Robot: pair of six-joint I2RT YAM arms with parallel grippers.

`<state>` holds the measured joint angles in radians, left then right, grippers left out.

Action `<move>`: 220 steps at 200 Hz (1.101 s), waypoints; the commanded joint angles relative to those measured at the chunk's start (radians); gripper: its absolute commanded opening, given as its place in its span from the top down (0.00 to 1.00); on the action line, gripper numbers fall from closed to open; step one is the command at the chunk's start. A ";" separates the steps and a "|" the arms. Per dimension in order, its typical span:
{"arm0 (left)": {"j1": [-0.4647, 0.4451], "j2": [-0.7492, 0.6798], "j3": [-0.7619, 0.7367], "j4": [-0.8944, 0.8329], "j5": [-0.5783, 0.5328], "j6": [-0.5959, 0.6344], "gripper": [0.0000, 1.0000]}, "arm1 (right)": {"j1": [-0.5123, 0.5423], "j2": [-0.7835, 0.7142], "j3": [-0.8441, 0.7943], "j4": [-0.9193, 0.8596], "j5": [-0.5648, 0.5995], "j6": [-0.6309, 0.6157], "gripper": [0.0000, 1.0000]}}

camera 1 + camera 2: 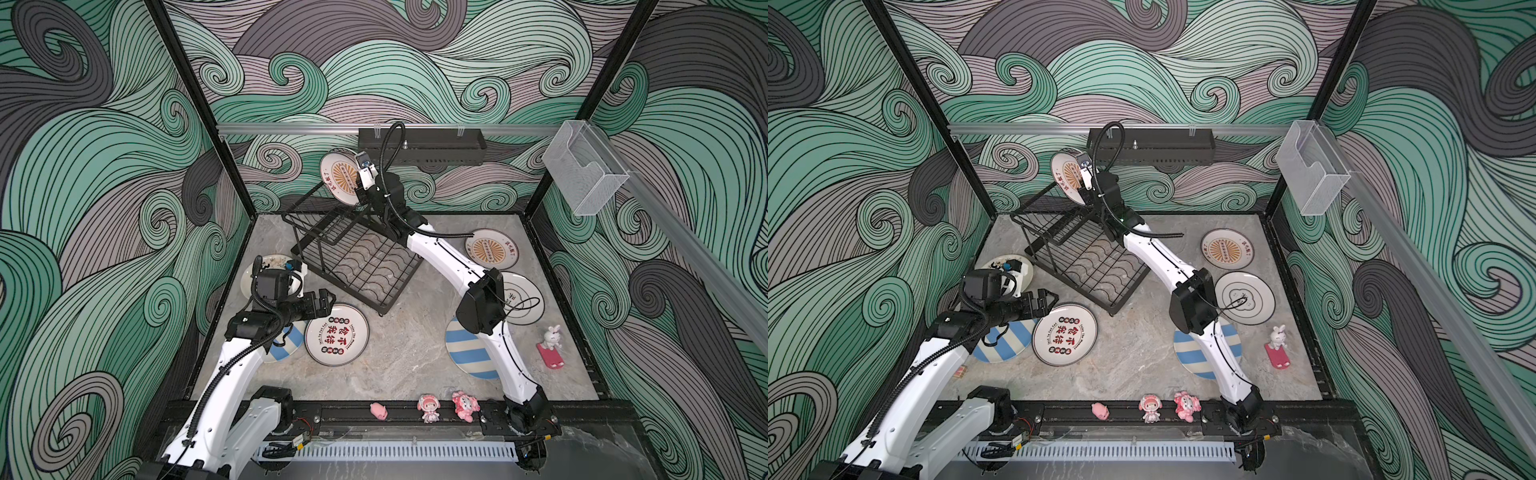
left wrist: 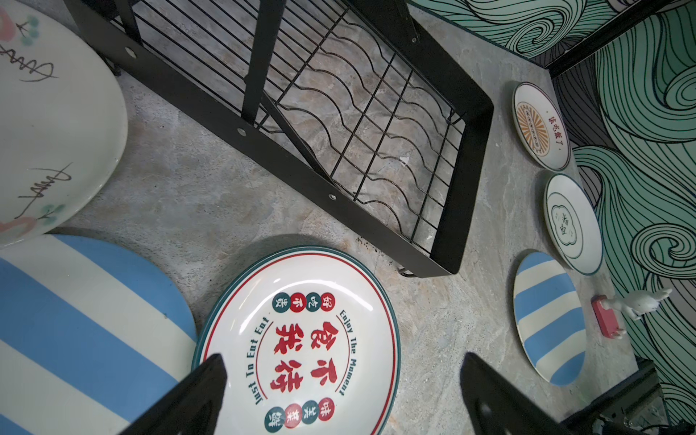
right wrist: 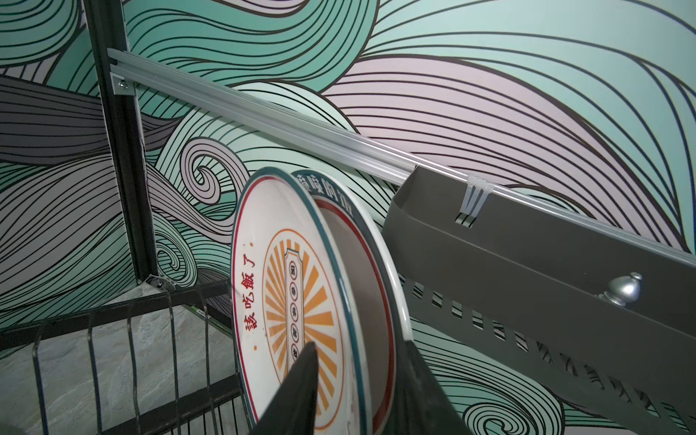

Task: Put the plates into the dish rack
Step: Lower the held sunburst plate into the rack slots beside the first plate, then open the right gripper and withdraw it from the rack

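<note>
The dish rack [image 2: 469,169] is placed toward 11 o'clock of the counter [image 1: 399,365]. In its raised tier, at the 12 o'clock end, two plates are kept upright: a sunburst plate [image 1: 341,178] and, close behind it, a second plate [image 3: 376,263]. The other plates are laid flat on the counter, three from 2 to 4 o'clock, among them a striped plate [image 1: 467,353], and three from 7 to 9 o'clock.

The right end effector [image 3: 359,344] is found partly open. The rim of the sunburst plate is seen between its fingers, which are set wider apart than this rim. The left end effector [image 1: 328,299] is found wide open with nothing held, above the plate with red characters [image 1: 336,334] at 7 o'clock.
</note>
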<state>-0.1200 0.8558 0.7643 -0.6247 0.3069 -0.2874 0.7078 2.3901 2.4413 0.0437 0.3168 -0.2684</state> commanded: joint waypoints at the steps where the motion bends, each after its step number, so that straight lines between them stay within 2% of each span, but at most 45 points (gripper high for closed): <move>1: 0.004 -0.023 0.002 -0.005 0.000 0.010 0.01 | 0.005 -0.035 0.016 -0.029 0.013 -0.008 0.54; 71: 0.005 -0.035 0.003 0.002 0.005 0.012 0.01 | 0.004 -0.140 -0.016 -0.120 -0.010 0.005 0.43; 82: 0.005 -0.035 0.002 0.003 0.005 0.012 0.01 | 0.003 -0.159 -0.023 -0.133 -0.012 0.006 0.36; 111: 0.005 -0.028 0.007 0.000 0.011 0.012 0.02 | -0.002 -0.230 -0.067 -0.186 -0.020 0.007 0.33; 138: 0.004 -0.028 0.005 0.012 0.025 0.014 0.01 | -0.009 -0.346 -0.182 -0.211 -0.035 0.027 0.29; 172: 0.006 -0.017 0.013 0.010 0.035 0.027 0.02 | -0.041 -0.496 -0.307 -0.388 -0.090 0.068 0.26; 187: 0.005 -0.016 0.010 0.015 0.051 0.026 0.01 | -0.066 -0.584 -0.437 -0.447 -0.114 0.097 0.24; 195: 0.006 -0.016 0.008 0.023 0.056 0.024 0.01 | -0.087 -0.635 -0.528 -0.449 -0.145 0.129 0.21; 220: 0.004 0.007 0.008 0.045 0.088 0.012 0.01 | -0.169 -0.820 -0.821 -0.442 -0.213 0.244 0.19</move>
<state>-0.1200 0.8402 0.7635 -0.6079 0.3466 -0.2790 0.6083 1.6917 1.8225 -0.3283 0.1833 -0.1524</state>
